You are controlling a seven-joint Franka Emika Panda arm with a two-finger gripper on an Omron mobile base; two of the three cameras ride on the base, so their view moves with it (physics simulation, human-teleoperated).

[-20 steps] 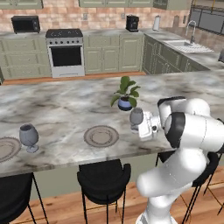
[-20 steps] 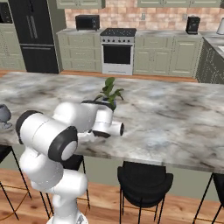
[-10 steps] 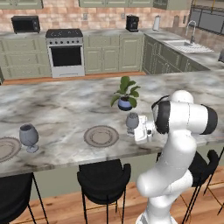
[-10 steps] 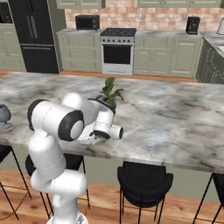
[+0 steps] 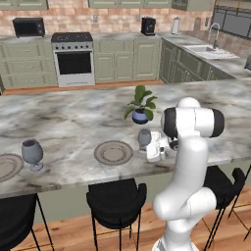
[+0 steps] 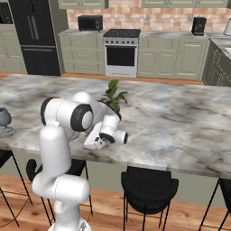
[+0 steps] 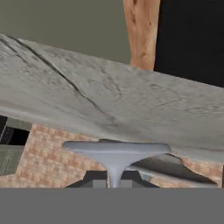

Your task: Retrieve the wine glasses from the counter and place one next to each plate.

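Wine glasses sit apart on the marble counter, a long veined slab over sage-green cabinets with black stools tucked under its near edge. Behind it run a stove, a black refrigerator, a microwave and a sink along the back wall.

The white arm rises from the floor in front of the counter, bends at a dark elbow joint and turns its hand back toward the slab edge, low and roughly level with the top. In the left base view two tan plates lie on the counter: one just left of the hand, another at the far left edge. The darker, larger wine glass stands upright just beside the far-left plate. The smaller, paler wine glass is at the gripper, between the near plate and the hand, with the potted plant close behind it.

In the hand view the pale glass's disc foot and stem run straight into the finger tips — the claw is clamped on the stem, the view rolled so the counter edge lies above the foot.
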